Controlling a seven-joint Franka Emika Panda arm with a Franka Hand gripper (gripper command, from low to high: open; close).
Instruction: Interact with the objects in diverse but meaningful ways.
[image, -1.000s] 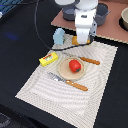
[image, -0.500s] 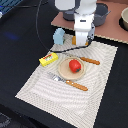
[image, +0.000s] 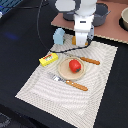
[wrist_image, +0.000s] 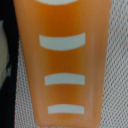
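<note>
Orange scored bread slab (wrist_image: 62, 62) fills the wrist view, lying on the woven placemat (image: 100, 90) near the desk's far edge. Jaws' opening can't be told. Risk: off-centre grip, slab slips.

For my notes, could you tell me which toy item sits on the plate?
The red tomato; the yellow box and pale carton lie off the plate.
</note>
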